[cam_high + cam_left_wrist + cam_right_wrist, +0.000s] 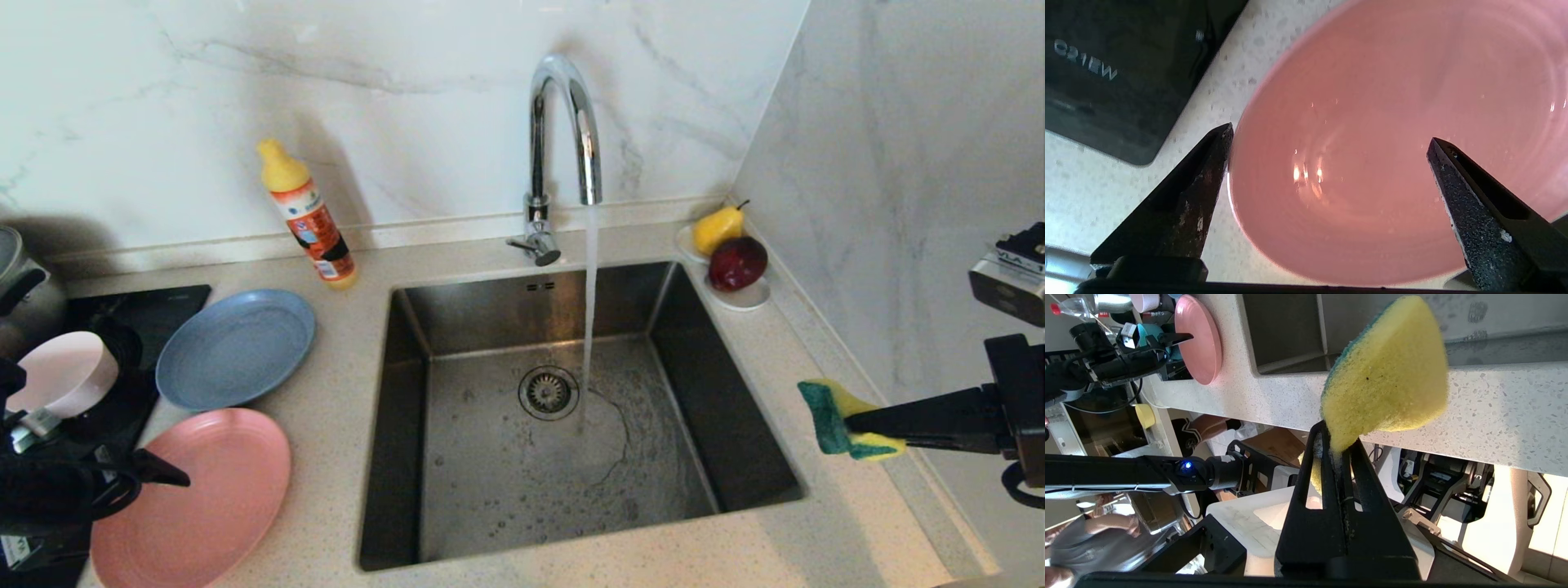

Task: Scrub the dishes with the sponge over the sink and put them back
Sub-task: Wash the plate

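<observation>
Dishes wait in a cluster at the left end of the worktop, beside the sink (571, 425): the salmon-pink plate (204, 498) at the near left corner, the grey-blue plate (235, 347) just behind it, and the pale pink bowl (61, 376) upright on the black cooktop (147, 314) at the far left edge. No teal bowl shows clearly from the head view.

The left gripper (1331, 139) hangs over the salmon-pink plate with its fingers (1204, 175) spread wide, one outside the plate's rim and the other over its inside, which looks like lining up to pinch the rim and carry the plate over the basin.

The right gripper (857, 425) holds off at the right edge of the worktop, fingers clamped together on the sponge (841, 418), its green side facing the sink. Kept there, it probably leaves the basin free until a dish arrives.

Water runs from the chrome tap (563, 147) onto the basin floor beside the drain (549, 392), so the sink is ready for scrubbing.
</observation>
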Tool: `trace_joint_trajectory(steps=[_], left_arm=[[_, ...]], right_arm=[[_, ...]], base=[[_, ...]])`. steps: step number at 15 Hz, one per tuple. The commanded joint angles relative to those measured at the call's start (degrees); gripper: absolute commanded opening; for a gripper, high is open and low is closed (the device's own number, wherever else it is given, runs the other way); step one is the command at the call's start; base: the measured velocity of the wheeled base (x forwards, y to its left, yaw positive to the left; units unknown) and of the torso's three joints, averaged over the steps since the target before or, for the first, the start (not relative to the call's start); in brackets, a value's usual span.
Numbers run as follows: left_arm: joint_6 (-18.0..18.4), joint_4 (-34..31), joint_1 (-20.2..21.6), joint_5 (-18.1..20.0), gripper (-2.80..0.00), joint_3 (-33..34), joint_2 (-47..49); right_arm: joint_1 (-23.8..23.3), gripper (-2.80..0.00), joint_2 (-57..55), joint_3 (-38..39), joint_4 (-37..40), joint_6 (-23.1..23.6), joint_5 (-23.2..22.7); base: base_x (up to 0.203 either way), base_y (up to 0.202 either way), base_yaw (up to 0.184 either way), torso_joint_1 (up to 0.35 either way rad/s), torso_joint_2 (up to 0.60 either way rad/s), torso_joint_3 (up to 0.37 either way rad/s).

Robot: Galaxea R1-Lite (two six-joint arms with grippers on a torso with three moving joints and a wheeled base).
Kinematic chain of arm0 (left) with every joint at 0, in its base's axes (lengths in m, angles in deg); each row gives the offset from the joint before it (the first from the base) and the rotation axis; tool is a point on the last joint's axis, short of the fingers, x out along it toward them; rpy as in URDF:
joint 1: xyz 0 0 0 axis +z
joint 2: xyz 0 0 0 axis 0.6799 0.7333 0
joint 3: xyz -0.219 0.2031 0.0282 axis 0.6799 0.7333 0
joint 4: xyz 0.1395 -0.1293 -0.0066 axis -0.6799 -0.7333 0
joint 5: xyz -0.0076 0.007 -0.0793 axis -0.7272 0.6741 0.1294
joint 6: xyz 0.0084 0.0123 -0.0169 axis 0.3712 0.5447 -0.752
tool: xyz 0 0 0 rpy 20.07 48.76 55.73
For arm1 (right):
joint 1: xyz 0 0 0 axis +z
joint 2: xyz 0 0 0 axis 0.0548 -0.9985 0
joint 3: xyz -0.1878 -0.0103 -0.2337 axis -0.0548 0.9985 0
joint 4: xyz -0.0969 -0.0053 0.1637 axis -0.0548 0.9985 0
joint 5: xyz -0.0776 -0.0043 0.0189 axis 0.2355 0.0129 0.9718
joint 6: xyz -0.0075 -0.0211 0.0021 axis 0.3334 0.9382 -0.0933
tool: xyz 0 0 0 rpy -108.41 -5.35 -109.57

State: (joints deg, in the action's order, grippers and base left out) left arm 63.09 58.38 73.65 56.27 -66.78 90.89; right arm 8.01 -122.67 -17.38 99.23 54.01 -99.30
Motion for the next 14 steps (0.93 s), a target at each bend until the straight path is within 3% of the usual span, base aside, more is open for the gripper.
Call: trace_joint_trajectory(steps=[1,7,8,14], left_arm=[[-0.12,1.13,0.04,0.14,0.0,0.67,1.02],[-0.03,1.13,0.04,0.14,0.0,0.67,1.36],[0.05,1.13,0.04,0.23,-2.8,0.85,1.36],[0.02,1.04,-0.05,0.14,-2.8,0.94,1.59]], right_arm=[[-0.08,-2.8,0.04,-0.07,0.17,-0.17,-0.19],[-0.17,-2.8,0.04,0.02,0.17,-0.17,-0.19],[-0.17,-2.8,0.04,0.02,0.17,-0.17,-0.19],[-0.1,-2.8,-0.05,0.02,0.17,-0.17,-0.28]], base=[[0.0,0.0,0.0,0.0,0.0,0.0],[0.0,0.0,0.0,0.0,0.0,0.0],[0.0,0.0,0.0,0.0,0.0,0.0],[0.0,0.0,0.0,0.0,0.0,0.0]])
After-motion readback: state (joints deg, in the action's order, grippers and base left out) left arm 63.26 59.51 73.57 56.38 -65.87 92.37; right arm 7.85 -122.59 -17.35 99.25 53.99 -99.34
